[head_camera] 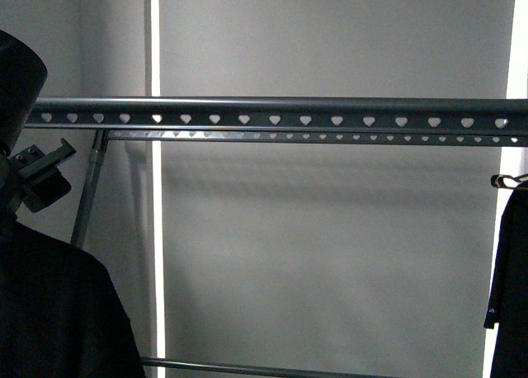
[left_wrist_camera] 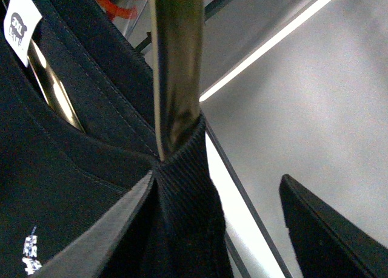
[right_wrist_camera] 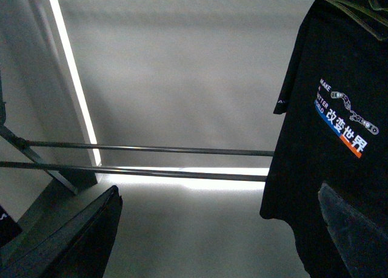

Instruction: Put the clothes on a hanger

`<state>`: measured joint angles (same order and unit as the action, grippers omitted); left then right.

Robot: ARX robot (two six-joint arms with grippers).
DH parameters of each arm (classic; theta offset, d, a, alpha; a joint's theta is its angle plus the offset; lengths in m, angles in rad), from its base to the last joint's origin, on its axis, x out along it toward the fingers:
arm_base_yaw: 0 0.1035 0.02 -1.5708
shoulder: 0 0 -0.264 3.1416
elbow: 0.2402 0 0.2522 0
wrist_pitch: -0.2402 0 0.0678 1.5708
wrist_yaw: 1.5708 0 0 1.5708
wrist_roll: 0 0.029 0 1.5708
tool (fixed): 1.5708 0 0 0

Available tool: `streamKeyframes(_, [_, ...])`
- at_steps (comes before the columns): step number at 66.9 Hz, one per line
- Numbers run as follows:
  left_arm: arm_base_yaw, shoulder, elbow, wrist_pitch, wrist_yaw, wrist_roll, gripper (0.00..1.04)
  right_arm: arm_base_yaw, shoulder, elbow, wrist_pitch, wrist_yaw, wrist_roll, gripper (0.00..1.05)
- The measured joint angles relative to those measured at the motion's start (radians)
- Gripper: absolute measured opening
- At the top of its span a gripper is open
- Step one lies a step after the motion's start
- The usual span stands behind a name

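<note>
The clothes, a black T-shirt (left_wrist_camera: 66,169) with a white neck label and a bit of white print, fill the left wrist view on a shiny metal hanger with a brass-coloured neck (left_wrist_camera: 176,65). My left gripper (left_wrist_camera: 218,187) is open; the shirt's collar and the hanger's neck lie between its fingers (left_wrist_camera: 327,229), against one of them. In the front view the shirt (head_camera: 49,312) is a black mass at the bottom left, below the hanger rack's rail (head_camera: 280,114), dark grey with heart-shaped holes. My right gripper (right_wrist_camera: 218,229) is open and empty.
Another black T-shirt (right_wrist_camera: 327,108) with a white, blue and orange print hangs on a brass-coloured metal hanger at the rack's right end, close to my right gripper's finger (right_wrist_camera: 357,229). A second pierced rail (head_camera: 330,136) lies behind the first. Two low crossbars (right_wrist_camera: 151,149) span the rack. A grey wall is behind.
</note>
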<state>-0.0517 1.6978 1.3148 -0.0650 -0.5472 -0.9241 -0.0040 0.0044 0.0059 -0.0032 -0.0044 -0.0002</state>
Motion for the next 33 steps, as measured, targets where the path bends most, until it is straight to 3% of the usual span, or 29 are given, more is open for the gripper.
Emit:
streamKeyframes(20, [0.014, -0.053, -0.085, 0.058, 0.059, 0.031, 0.08, 0.000, 0.000, 0.000, 0.000, 0.000, 0.000, 0.97])
streamKeyframes(33, [0.019, -0.157, -0.220, 0.074, 0.208, 0.121, 0.05, 0.000, 0.000, 0.000, 0.000, 0.000, 0.000, 0.97])
